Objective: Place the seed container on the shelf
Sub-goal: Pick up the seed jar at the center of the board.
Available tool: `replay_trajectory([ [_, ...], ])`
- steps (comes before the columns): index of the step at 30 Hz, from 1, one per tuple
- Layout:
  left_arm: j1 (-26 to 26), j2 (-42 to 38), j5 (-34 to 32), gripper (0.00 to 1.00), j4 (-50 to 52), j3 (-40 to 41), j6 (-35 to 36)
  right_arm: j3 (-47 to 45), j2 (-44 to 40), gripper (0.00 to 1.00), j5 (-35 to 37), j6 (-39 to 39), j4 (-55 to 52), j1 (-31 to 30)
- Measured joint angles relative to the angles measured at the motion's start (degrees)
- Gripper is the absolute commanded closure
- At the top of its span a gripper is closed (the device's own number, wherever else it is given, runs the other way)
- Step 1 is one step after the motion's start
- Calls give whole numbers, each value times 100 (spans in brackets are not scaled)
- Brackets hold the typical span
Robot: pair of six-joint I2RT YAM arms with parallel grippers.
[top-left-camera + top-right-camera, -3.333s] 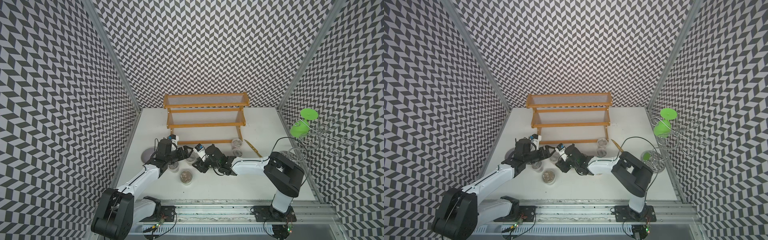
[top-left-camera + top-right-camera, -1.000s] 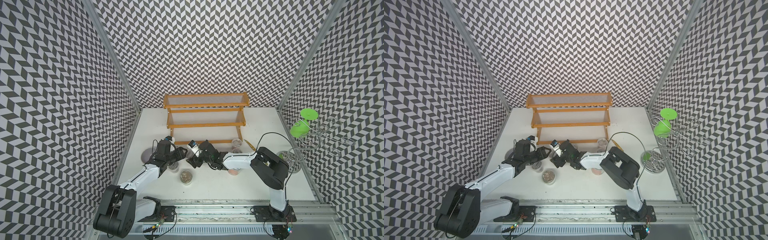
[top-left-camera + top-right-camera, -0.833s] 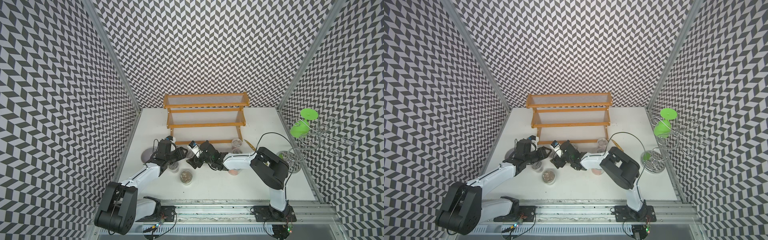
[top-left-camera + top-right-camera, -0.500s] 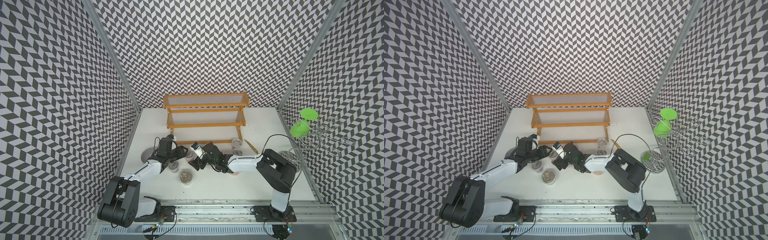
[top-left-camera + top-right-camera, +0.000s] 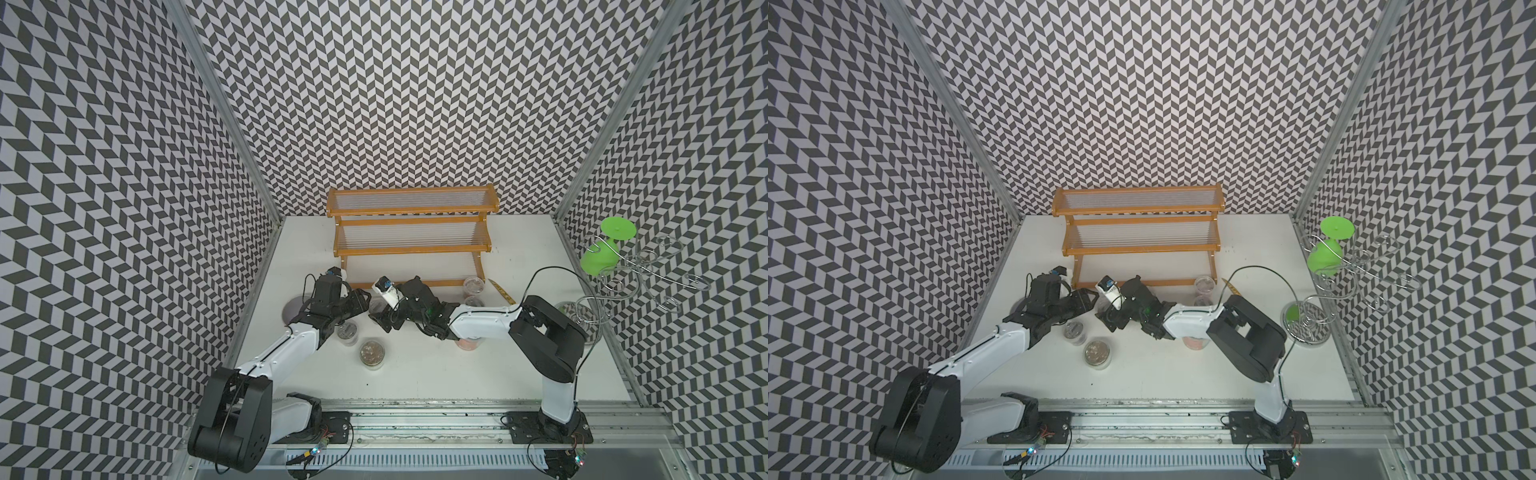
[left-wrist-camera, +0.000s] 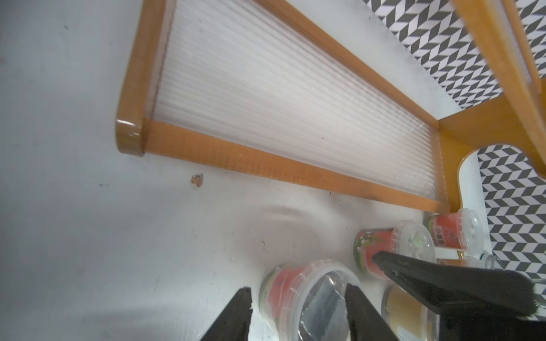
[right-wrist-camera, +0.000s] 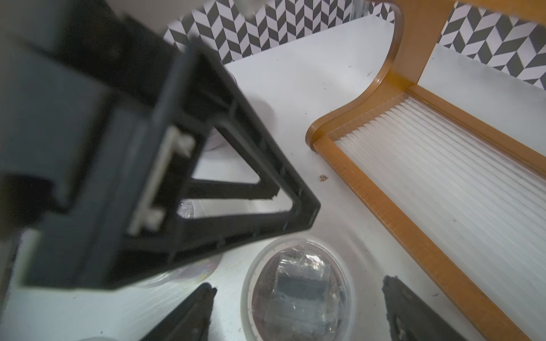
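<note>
Seed container (image 7: 298, 295) near shelf (image 7: 381, 203); white tabletop (image 5: 436, 374), chevron-patterned walls (image 5: 374, 104).

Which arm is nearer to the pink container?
Right. The right arm's forearm passes over the pink container, partly hiding it; the left arm is well to its left.

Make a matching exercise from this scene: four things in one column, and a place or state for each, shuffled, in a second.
Things
1. shelf
2. green goblet
3. left gripper
4. right gripper

Places and states
A. open, fingers wide apart
B. half open near the seed container
C. hung on the wire stand
D. against the back wall

Pairs: 1-D, 2-C, 3-B, 4-A
</note>
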State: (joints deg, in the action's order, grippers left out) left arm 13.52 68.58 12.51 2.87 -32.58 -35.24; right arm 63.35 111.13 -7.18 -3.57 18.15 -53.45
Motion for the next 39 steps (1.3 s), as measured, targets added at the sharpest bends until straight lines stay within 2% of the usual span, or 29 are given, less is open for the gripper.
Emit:
replay_trajectory([
  [6, -151, -457, -245, 40, 63, 79, -66, 219, 284, 12, -4, -7, -219, 0],
  [15, -280, -678, -289, 39, 205, 98, -66, 518, 546, 14, -7, -42, -365, 0],
  [22, -358, -850, -291, 38, 256, 98, -63, 562, 549, 19, -7, -105, -417, 0],
  [39, -444, -1069, -299, 36, 409, 96, -42, 590, 514, 22, -39, -192, -662, 0],
])
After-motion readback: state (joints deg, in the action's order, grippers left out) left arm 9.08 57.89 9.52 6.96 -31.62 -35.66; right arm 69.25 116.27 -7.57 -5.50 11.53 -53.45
